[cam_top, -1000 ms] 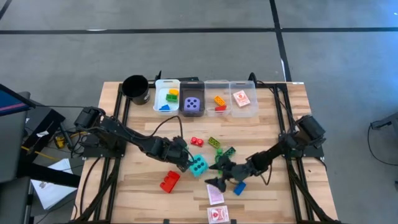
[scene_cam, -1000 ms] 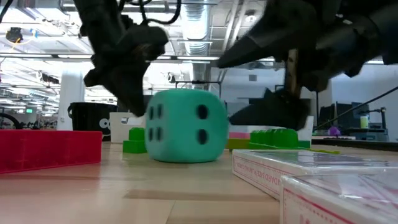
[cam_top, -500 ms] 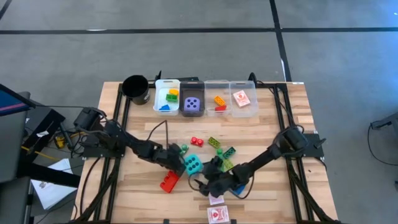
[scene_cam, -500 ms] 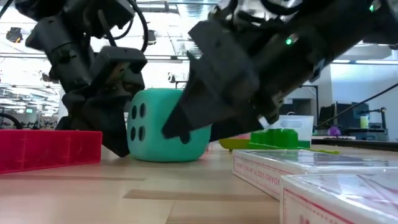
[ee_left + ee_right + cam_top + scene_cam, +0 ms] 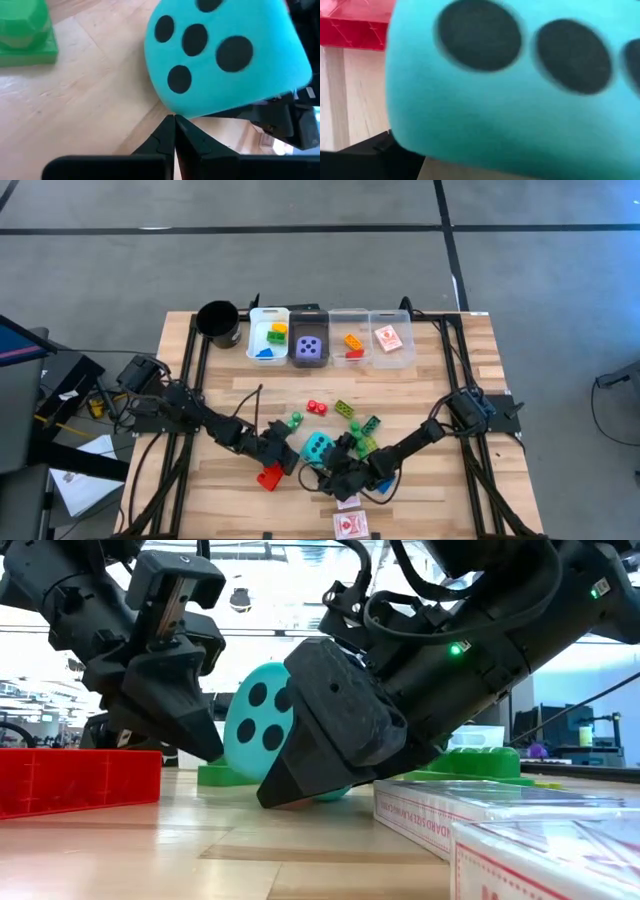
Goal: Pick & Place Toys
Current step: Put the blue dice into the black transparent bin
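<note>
While the cyan die is sitting tilted near the front middle of the tabletop, both arms are crowding in on it. The right end effector is standing with its fingers spread wide around the die, which is filling the right wrist view; whether the fingers are actually pressing on it is not clear. The left end effector is lying low just beside the die with its fingers pinched together and holding nothing, their tips pointing at the die's lower edge. A red brick is lying just beside the left end effector, green bricks are resting behind the die, and two red-white cards are lying near the front edge. The purple die is sitting in a bin at the back.
</note>
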Action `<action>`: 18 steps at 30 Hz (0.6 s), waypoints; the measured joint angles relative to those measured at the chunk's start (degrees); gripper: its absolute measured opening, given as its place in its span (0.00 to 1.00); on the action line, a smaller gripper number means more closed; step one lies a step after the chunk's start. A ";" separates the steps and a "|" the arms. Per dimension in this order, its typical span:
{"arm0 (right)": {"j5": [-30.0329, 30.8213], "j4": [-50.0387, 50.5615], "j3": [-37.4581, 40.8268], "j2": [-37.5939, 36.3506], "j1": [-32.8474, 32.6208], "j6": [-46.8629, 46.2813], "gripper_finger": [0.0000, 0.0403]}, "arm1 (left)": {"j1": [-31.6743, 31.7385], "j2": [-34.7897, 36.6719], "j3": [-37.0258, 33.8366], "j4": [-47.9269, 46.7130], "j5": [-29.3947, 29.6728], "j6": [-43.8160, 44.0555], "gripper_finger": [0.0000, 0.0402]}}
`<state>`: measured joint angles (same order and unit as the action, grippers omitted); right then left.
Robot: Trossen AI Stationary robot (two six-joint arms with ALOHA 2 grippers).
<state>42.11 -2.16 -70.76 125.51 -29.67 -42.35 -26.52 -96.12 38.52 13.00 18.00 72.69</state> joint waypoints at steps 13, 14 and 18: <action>-0.22 -2.21 0.21 -0.22 -2.10 -1.96 0.99 | -0.02 0.00 0.00 -1.98 0.09 -3.66 0.00; 0.01 -2.64 0.22 -0.22 -2.30 -2.56 0.99 | -0.02 0.00 0.00 -2.20 0.11 -3.67 0.00; 1.97 -3.26 0.20 -0.28 -2.85 -4.77 0.99 | -0.02 0.00 0.00 -2.52 0.15 -3.69 0.00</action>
<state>44.08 -5.42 -70.57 125.23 -32.53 -47.12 -26.55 -96.12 38.52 10.48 18.15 68.99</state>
